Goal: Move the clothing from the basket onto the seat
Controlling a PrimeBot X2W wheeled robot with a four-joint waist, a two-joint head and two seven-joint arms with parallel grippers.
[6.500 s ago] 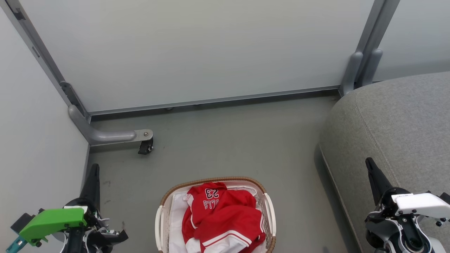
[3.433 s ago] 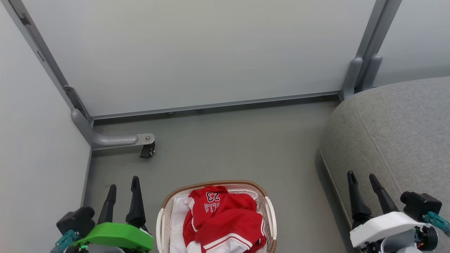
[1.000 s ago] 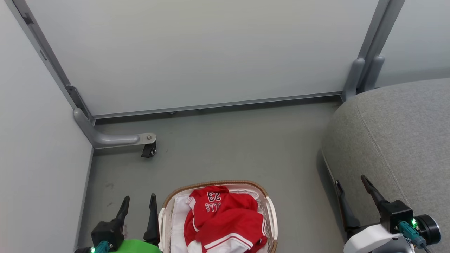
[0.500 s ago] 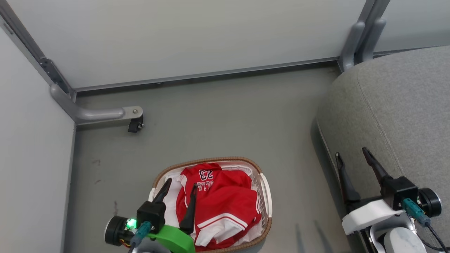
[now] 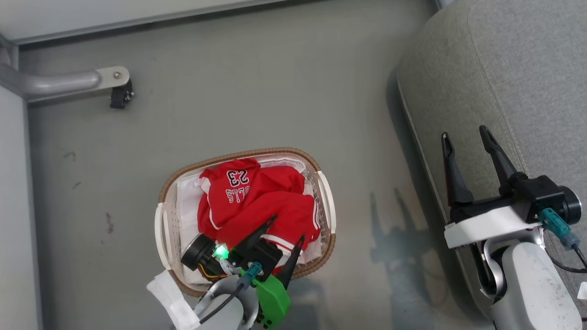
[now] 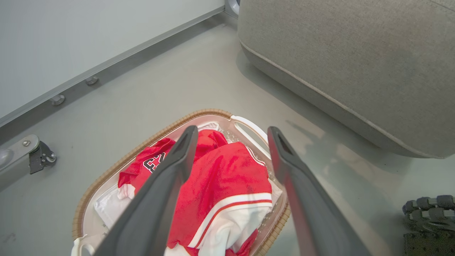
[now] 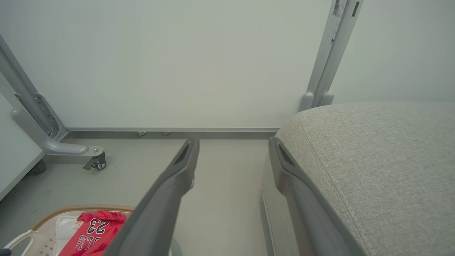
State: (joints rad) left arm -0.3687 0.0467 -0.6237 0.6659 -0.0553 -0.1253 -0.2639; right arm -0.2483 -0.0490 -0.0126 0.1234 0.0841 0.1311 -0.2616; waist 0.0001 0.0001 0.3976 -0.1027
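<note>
Two red garments, the clothing (image 5: pixel 257 197), lie heaped in the oval white basket (image 5: pixel 238 153) on the floor, "23" and "BULLS" facing up. My left gripper (image 5: pixel 288 229) hangs open over the basket's near end, fingers spread above the red cloth and apart from it. In the left wrist view its fingertips (image 6: pixel 233 130) frame the clothing (image 6: pixel 227 177) and the basket's rim (image 6: pixel 142 147). At the right, my right gripper (image 5: pixel 464 134) stands open and empty beside the edge of the grey seat (image 5: pixel 513 68). The right wrist view shows that gripper (image 7: pixel 233 140), the seat (image 7: pixel 373 160) and the clothing (image 7: pixel 96 231).
A white cloth liner (image 5: pixel 188 201) lines the basket under the garments. A grey partition foot with a black caster (image 5: pixel 120 94) stands on the floor at the far left. Pale wall panels (image 7: pixel 177 64) close the back. Bare grey floor (image 5: pixel 357 137) separates basket and seat.
The head camera has tilted down, so the whole picture has shifted. My left gripper has swung from beside the basket to over its near end and has opened. The right gripper has opened by the seat.
</note>
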